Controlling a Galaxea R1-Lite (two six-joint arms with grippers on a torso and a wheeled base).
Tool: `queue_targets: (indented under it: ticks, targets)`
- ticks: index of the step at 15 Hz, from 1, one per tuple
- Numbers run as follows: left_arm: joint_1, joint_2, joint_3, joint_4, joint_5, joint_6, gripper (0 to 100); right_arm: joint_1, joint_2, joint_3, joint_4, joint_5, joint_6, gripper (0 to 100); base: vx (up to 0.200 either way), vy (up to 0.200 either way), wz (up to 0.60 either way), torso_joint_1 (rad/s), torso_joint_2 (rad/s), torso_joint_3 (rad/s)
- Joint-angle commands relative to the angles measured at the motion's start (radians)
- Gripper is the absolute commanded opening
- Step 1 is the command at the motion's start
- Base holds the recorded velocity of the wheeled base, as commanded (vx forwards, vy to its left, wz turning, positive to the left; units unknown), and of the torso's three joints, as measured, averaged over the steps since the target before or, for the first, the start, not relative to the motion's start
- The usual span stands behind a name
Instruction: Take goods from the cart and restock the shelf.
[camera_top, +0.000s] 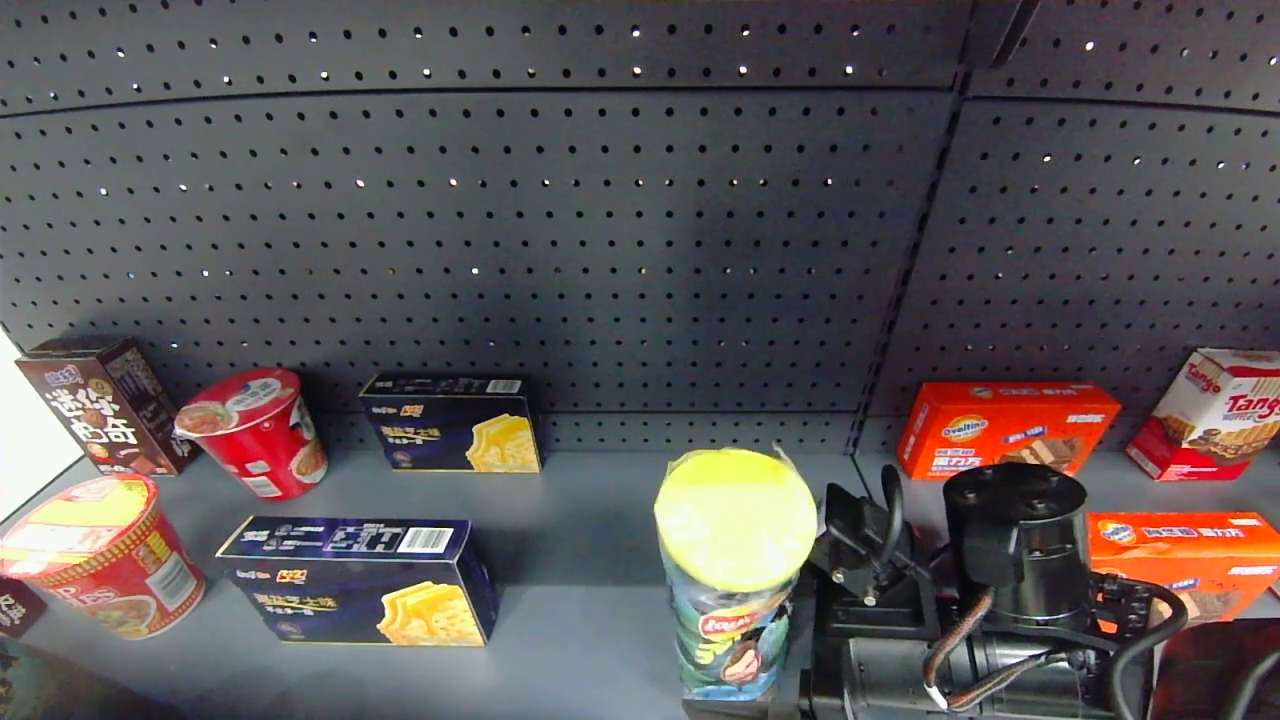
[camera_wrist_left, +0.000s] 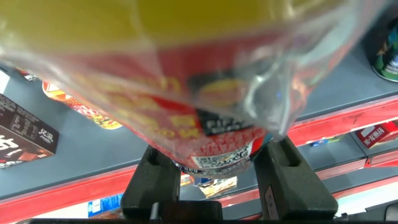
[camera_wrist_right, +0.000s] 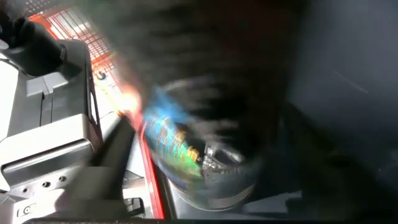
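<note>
Clamping yellow-lidded chip can (camera_top: 735, 570): right gripper (camera_wrist_right: 202, 149); left gripper (camera_wrist_left: 219, 155) clamps red noodle cup (camera_wrist_left: 186, 93).

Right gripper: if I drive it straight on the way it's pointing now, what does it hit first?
The chip can: the right gripper points leftward along the shelf with the can right at its tip. Beyond that, probably the front blue box, though depth is unclear.

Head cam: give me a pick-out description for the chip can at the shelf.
Take the dark grey shelf board below the perforated back panel: at its front edge, just left of the panel's vertical seam, is a tall cylindrical chip can with a yellow lid. Neighbours are flat blue boxes, orange boxes and squat red cups; it's the only upright tube.
</note>
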Motion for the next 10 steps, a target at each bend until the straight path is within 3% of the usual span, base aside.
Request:
queue_targets:
  ticks: [1, 10]
  targets:
    - [0.000, -0.001, 0.000, 0.000, -0.001, 0.000, 0, -0.004, -0.004, 0.008, -0.007, 0.000, 0.000, 100, 0.000, 0.000, 0.00, 0.000, 0.00, 0.000]
    - [0.000, 0.000, 0.000, -0.001, 0.000, 0.000, 0, -0.051, -0.124, 0.127, -0.006, -0.003, -0.006, 100, 0.000, 0.000, 0.00, 0.000, 0.00, 0.000]
